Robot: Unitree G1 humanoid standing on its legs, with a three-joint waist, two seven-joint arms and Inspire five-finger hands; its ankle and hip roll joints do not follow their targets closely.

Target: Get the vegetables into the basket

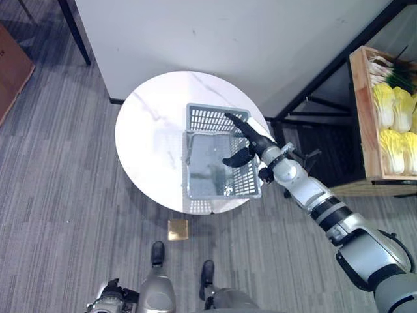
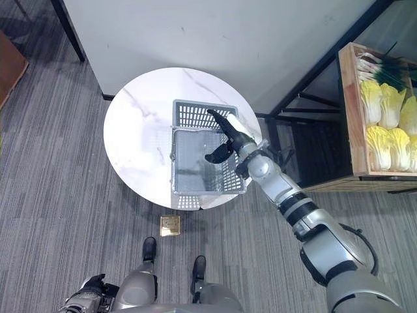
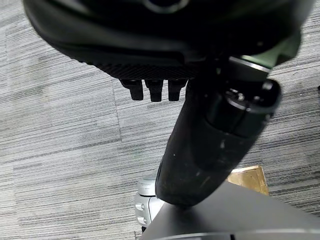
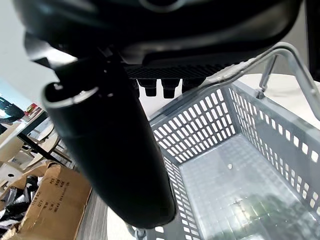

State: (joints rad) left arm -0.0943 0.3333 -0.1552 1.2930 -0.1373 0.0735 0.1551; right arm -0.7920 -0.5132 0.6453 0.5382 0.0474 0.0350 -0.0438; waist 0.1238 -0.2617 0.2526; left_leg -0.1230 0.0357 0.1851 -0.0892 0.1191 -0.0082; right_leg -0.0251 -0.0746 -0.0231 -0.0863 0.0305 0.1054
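One grey basket (image 1: 218, 160) on round table (image 1: 146, 140), right robot hand (image 1: 251, 140) open above

So there's a round white marbled tabletop (image 1: 146, 130) in front of me, standing on grey carpet floor (image 1: 58, 195). A grey plastic basket (image 1: 218, 160) sits on its right half, reaching the near edge. A small brass plate (image 1: 177, 229) lies on the floor just below.

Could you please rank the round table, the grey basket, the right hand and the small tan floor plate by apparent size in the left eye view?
1. round table
2. grey basket
3. right hand
4. small tan floor plate
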